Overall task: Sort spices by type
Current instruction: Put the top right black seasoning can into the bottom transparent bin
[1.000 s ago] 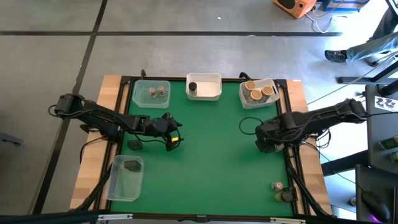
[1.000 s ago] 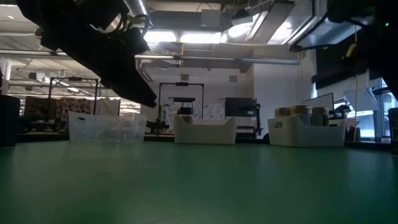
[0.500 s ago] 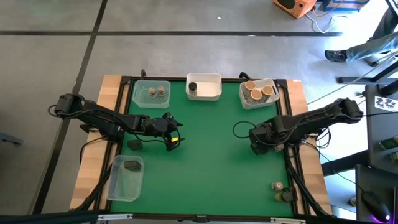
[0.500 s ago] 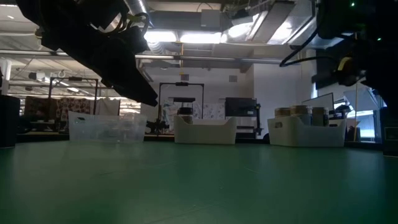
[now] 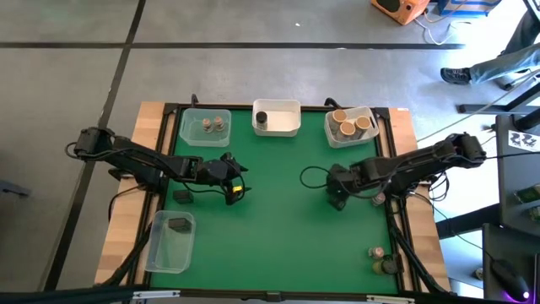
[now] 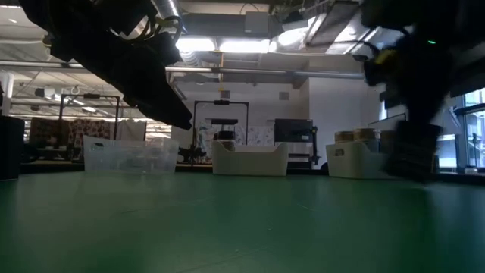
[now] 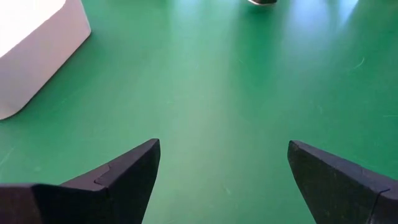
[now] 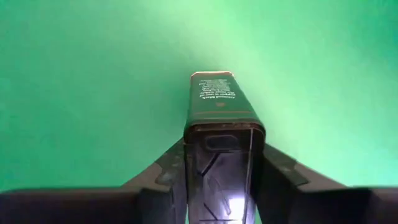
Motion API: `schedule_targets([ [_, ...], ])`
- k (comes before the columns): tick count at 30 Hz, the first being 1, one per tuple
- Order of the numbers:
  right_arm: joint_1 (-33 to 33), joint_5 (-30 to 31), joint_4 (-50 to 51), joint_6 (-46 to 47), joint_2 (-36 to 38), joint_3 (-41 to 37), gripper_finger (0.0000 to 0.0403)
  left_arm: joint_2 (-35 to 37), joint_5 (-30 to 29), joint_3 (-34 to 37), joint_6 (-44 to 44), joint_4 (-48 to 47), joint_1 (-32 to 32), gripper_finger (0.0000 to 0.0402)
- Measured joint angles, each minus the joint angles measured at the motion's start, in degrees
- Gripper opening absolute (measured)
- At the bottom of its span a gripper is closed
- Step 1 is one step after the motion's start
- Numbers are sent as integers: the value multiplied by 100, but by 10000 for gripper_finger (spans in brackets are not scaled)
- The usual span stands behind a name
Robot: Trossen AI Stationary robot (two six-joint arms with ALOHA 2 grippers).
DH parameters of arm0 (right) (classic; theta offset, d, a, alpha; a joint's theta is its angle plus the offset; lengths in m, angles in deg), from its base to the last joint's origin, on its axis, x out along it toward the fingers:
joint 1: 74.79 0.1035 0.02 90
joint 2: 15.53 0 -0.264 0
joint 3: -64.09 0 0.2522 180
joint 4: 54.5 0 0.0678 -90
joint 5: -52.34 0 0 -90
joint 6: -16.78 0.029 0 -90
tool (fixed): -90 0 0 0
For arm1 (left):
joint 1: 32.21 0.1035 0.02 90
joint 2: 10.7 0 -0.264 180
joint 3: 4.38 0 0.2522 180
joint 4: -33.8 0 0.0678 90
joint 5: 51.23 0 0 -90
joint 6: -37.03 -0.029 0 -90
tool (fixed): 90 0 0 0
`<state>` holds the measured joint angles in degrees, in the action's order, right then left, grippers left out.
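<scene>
High view: left gripper [image 5: 234, 187] hovers open and empty over the mat's left-centre. Farther right, the right gripper [image 5: 337, 192] clamps a dark blocky spice tin [image 8: 220, 134], its long axis running straight out along the fingers.

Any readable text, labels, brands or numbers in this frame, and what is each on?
Dark spice tin held in the right gripper: pale printed lines on its top face, too small and blurred to read.
Nothing else carries legible text: no readable label on the tubs, the jars or the left gripper, whose jaws stand open.
</scene>
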<state>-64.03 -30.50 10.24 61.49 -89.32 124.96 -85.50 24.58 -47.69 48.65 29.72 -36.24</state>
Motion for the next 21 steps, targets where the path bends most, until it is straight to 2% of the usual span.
schedule_targets([
  [9, 4, 664, -1880, -2270, -470, 614, 131, 0, 0, 0, 40, 26, 0, 335],
  [14, -65, 824, -1751, -3074, -1071, 1318, 133, 0, 0, 0, 158, 16, -10, 335],
  [21, -381, 429, -949, -3739, -2127, 2640, 134, 0, 2, 1, 180, -25, -96, 335],
])
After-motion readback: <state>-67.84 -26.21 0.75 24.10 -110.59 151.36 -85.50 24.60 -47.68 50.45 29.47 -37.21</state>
